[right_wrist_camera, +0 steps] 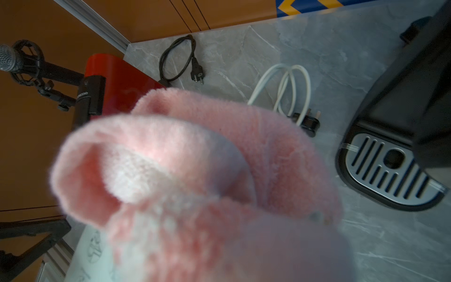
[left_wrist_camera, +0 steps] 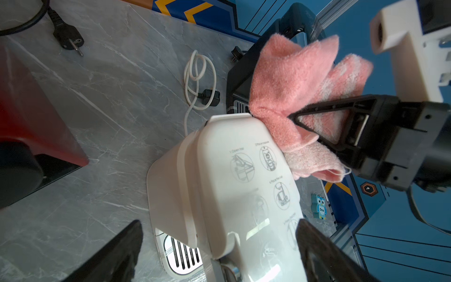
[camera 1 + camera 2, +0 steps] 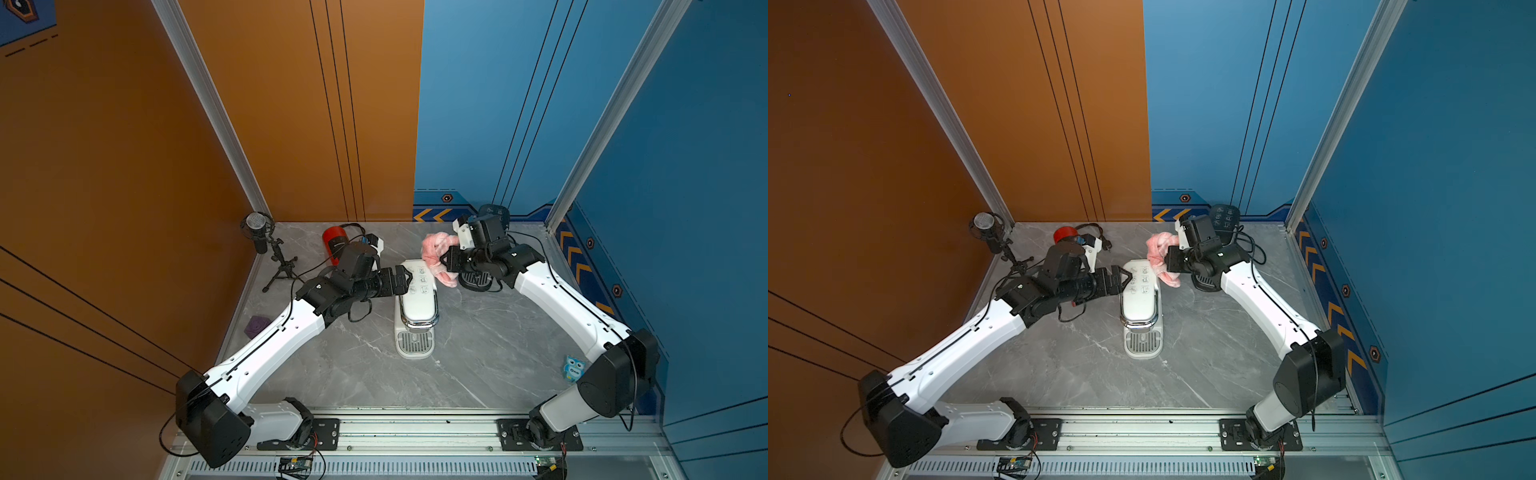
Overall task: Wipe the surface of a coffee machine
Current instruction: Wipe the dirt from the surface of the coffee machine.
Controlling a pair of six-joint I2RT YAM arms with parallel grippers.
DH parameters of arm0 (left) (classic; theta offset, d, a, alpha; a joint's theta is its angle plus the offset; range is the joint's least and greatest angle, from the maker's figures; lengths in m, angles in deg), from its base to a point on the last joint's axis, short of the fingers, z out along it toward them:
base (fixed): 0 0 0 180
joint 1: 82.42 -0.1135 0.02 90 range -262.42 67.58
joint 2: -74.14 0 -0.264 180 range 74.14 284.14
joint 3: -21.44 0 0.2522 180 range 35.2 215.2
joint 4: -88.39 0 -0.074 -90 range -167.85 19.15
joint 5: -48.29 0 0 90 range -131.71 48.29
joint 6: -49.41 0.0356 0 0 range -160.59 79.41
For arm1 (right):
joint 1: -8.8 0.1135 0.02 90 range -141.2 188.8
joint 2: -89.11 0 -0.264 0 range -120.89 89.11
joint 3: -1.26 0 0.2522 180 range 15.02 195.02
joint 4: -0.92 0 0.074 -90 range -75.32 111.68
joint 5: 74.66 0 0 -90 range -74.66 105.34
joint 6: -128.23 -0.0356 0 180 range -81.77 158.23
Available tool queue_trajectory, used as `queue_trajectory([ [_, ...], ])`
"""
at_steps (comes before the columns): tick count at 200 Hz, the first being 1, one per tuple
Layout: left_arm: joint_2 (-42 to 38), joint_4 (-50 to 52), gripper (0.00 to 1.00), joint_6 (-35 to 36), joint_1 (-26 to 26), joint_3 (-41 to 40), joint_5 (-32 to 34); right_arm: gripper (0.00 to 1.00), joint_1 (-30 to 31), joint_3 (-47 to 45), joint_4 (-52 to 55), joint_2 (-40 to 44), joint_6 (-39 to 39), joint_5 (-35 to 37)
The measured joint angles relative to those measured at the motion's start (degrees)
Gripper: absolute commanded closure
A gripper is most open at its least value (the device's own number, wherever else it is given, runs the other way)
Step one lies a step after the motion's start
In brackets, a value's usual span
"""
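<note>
A white coffee machine (image 3: 417, 309) (image 3: 1140, 307) stands mid-table, with line drawings printed on its top (image 2: 244, 185). My left gripper (image 3: 409, 281) (image 3: 1128, 279) (image 2: 219, 225) is open wide at the machine's left side. One finger (image 2: 117, 254) is off the side wall and the other lies over the top. My right gripper (image 3: 446, 259) (image 3: 1167, 261) (image 2: 292, 117) is shut on a bunched pink cloth (image 3: 434, 249) (image 3: 1158, 249) (image 2: 292, 73). The cloth hangs against the top's far right edge. In the right wrist view the cloth (image 1: 183, 171) hides the fingers.
A red machine (image 3: 334, 245) stands back left and a black machine (image 3: 478, 279) (image 1: 390, 168) back right, behind the right gripper. A microphone on a tripod (image 3: 257, 226) occupies the far left corner. A white cable (image 2: 197, 80), black plug (image 2: 70, 41), purple cube (image 3: 254, 326) and blue owl block (image 3: 574, 368) lie about.
</note>
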Motion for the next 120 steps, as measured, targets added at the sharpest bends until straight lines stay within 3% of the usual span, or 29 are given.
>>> queue_trajectory([
  [55, 8.8, 0.0, 0.01, 0.5, -0.3, 7.7, 1.7, 1.0, -3.2, -15.8, 0.1, 7.0, -0.2, -5.7],
  [120, 17.5, -0.1, 0.01, 2.2, -1.9, 16.1, -1.6, 1.0, -6.2, -17.6, -5.5, 13.4, -2.8, -17.1],
])
